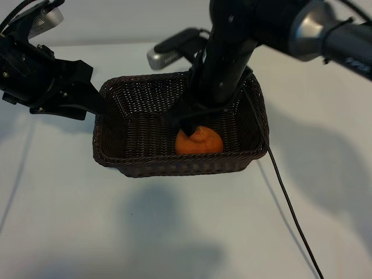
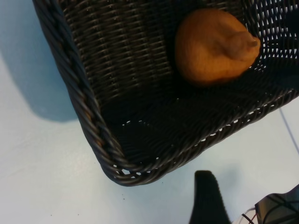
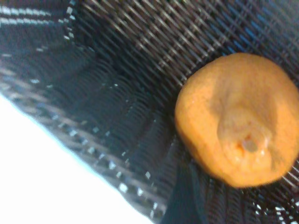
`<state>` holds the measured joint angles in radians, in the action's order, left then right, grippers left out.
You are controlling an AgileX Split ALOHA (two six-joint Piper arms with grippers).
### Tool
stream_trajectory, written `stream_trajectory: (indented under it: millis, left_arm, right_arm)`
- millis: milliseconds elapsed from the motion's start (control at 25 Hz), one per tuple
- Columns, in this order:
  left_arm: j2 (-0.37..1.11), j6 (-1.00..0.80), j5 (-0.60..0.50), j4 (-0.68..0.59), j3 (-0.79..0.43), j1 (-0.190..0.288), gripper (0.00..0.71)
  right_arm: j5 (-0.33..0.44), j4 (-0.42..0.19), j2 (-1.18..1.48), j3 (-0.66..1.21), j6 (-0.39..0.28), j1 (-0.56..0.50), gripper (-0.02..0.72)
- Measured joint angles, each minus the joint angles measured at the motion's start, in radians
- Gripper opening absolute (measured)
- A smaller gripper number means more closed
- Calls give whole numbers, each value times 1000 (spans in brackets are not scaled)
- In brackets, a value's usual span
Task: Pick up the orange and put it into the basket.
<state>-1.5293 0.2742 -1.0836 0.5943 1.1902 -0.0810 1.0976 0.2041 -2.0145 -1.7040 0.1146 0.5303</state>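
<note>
The orange lies on the floor of the dark brown wicker basket, near its front wall, stem knob up. My right gripper reaches down into the basket just above and behind the fruit, open. In the right wrist view the orange rests on the weave with one dark finger beside its edge. My left gripper hovers open outside the basket's left end, holding nothing. The left wrist view shows the orange inside the basket, the basket corner, and one finger over the table.
A black cable runs from the basket's right end across the white table toward the front edge. The right arm's body covers the back right part of the basket.
</note>
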Motion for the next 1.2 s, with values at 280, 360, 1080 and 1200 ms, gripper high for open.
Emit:
stream_trajectory:
  millis: [280, 360, 1080, 1200]
  left_arm:
    - [0, 0, 0, 0, 0, 0, 491]
    - [0, 0, 0, 0, 0, 0, 491]
    - [0, 2, 0, 0, 0, 0, 491]
    - [0, 2, 0, 0, 0, 0, 491]
  right_arm:
    - [79, -18, 129, 0, 0, 0, 508]
    - [96, -30, 155, 0, 0, 0, 495]
    - [122, -148, 211, 0, -2, -1, 472]
    - [123, -167, 245, 0, -7, -7, 472]
